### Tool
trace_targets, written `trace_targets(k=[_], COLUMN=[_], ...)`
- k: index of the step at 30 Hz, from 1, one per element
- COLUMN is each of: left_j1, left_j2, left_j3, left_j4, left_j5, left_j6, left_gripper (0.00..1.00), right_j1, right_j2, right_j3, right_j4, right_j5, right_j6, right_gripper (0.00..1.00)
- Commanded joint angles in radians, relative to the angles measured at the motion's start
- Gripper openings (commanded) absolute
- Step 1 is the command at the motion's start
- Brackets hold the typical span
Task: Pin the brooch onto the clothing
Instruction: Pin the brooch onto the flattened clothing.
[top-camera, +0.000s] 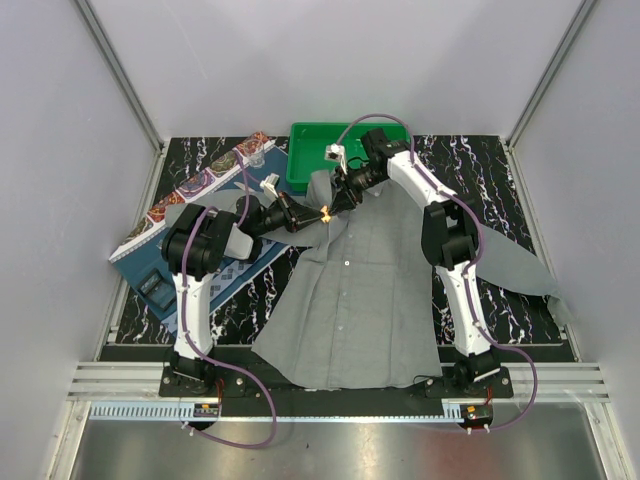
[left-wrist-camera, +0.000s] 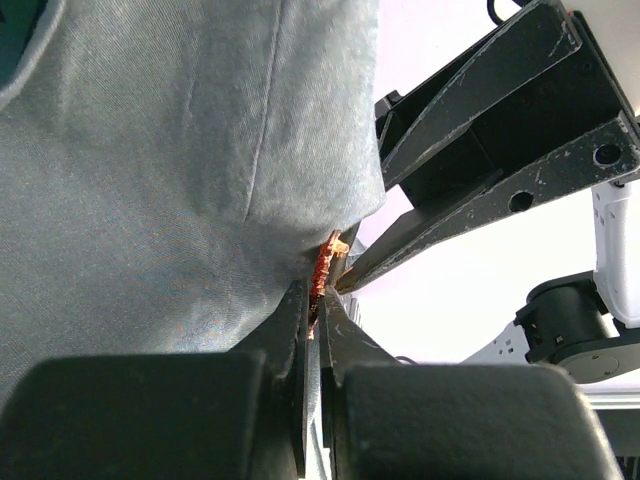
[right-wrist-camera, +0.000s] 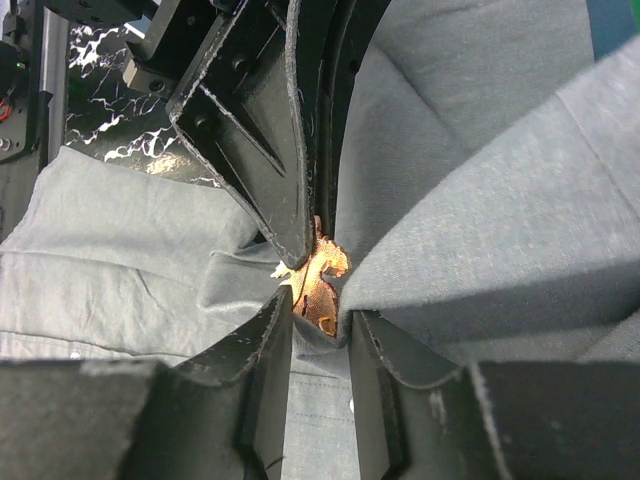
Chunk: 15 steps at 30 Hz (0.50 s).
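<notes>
Left end effector: my left end effector (left-wrist-camera: 318, 300) has its fingers pressed together, nipping the brooch (left-wrist-camera: 324, 268) and a pinch of shirt at their tips
Right end effector: my right end effector (right-wrist-camera: 318, 322) stands part open, one finger on each side of the brooch; I cannot tell whether the pads touch it
Brooch: near the collar of the shirt, between both sets of tips, with the cloth bunched around it
Top view only: the whole grey shirt (top-camera: 360, 300) lies front up with sleeves out to both sides, and my two arms meet over it
Left wrist only: the brooch shows edge-on as a thin red-orange sliver, and the right fingers' narrow point reaches in from the upper right
Right wrist only: the brooch shows face-on, lacy and glinting orange, with folds radiating from it
Materials: the shirt is a matte, finely woven cloth; the fingers are black, scuffed, tapered wedges
Bench: the bench (top-camera: 500, 170) is black with white marble veining; a green tray (top-camera: 310, 160) sits at the far side, touching the collar; a blue patterned placemat (top-camera: 250, 262) lies at the left
Room: plain white walls (top-camera: 330, 60) with aluminium posts (top-camera: 120, 70) in the corners
</notes>
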Motion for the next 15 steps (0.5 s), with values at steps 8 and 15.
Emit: trace_targets(k=[8,15], left_j1=[-0.012,-0.012], left_j2=[-0.037,-0.042], left_j3=[0.022,0.012], left_j4=[0.451,0.451], left_j5=[0.023,0.012], left_j6=[0.022,0.022], left_gripper=[0.00,0.00], right_j1=[0.021,0.023], right_j2=[0.024,0.022], right_j3=[0.073,0.072], right_j4=[-0.013,0.015], right_j5=[0.015,0.063], right_j6=[0.038,0.093], right_gripper=[0.29,0.21])
